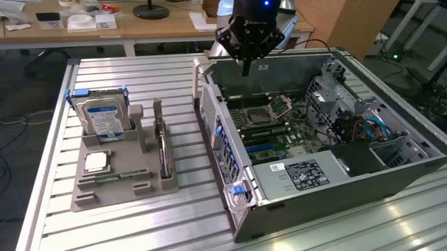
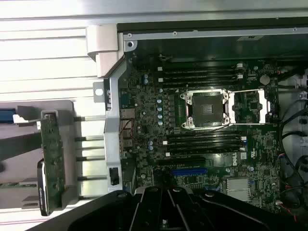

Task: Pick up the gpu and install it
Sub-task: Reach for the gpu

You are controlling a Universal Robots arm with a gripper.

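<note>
The gripper [image 1: 246, 71] hangs over the open computer case [image 1: 349, 204], fingers pressed together and empty, while the gpu [image 1: 163, 152] stands on edge in the grey rack [image 1: 104, 194] beside it.

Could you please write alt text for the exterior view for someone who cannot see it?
The gripper hangs above the open computer case. The gpu stands on edge in a grey holder on the exterior view's left, away from the gripper.

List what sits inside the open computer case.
Motherboard with open CPU socket, memory slots, blue cables, labelled power supply. The power supply hides whatever lies beneath it.
</note>
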